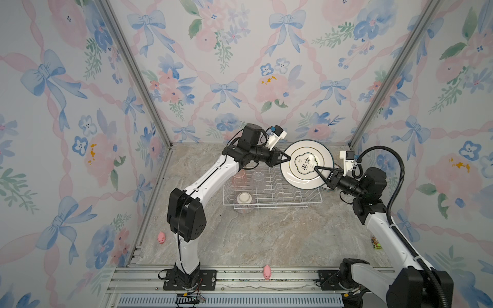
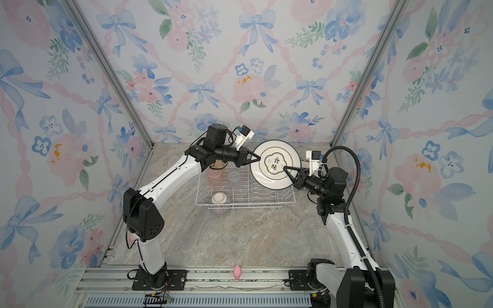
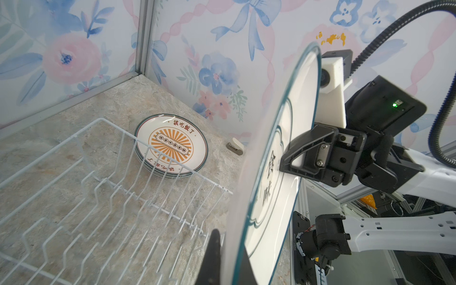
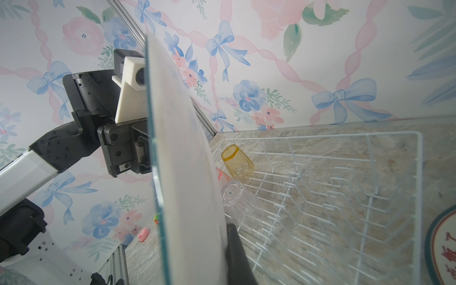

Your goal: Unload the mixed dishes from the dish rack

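Plate [image 1: 306,163] pinched by left end effector [image 1: 289,158]

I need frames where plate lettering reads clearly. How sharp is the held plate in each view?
In both top views the held plate is sharp, lettering legible; left wrist view: it is close and blurred, lettering skewed, while the stacked plates behind are crisp; right wrist view: only its blurred back shows, the yellow tumbler sharp.
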Action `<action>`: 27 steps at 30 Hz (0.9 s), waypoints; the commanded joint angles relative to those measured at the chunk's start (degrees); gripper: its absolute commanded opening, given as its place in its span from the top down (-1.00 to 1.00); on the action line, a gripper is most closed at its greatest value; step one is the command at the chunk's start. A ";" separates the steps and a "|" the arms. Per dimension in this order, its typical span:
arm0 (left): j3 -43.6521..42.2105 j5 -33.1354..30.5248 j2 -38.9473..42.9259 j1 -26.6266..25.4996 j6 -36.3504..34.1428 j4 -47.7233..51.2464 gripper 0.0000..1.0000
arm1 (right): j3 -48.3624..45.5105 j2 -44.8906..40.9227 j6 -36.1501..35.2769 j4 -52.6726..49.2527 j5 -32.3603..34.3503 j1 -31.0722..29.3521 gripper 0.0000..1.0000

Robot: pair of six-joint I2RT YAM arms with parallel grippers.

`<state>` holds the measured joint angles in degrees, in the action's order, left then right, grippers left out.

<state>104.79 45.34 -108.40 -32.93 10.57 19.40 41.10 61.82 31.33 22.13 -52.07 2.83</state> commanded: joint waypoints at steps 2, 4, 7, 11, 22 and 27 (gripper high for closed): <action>1.55 -0.78 -1.01 -0.85 -0.64 -2.69 0.82 | 0.64 -1.33 1.07 1.51 -0.40 -1.25 1.00; 1.55 -0.78 -1.17 -0.84 -0.64 -2.70 0.50 | 0.94 -1.46 1.22 1.01 0.01 -1.22 1.00; 1.30 -2.09 -1.04 -0.88 -0.96 -2.69 -0.05 | 1.60 -1.82 1.54 0.12 0.45 -1.20 1.00; 0.44 -4.49 -0.62 -0.92 -2.10 -2.67 -0.96 | 2.07 -2.47 0.94 -2.45 1.55 -1.08 1.00; -5.85 -20.14 4.89 -0.76 -6.11 -2.79 -0.96 | 3.77 -2.66 1.71 -8.51 5.01 3.74 1.00; -9.80 -26.18 7.58 0.07 -6.65 -4.50 -0.96 | 3.38 -2.28 3.54 -7.84 4.96 6.10 1.00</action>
<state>96.88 24.38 -103.98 -33.61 5.56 16.84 42.57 60.31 33.17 12.78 -47.16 7.99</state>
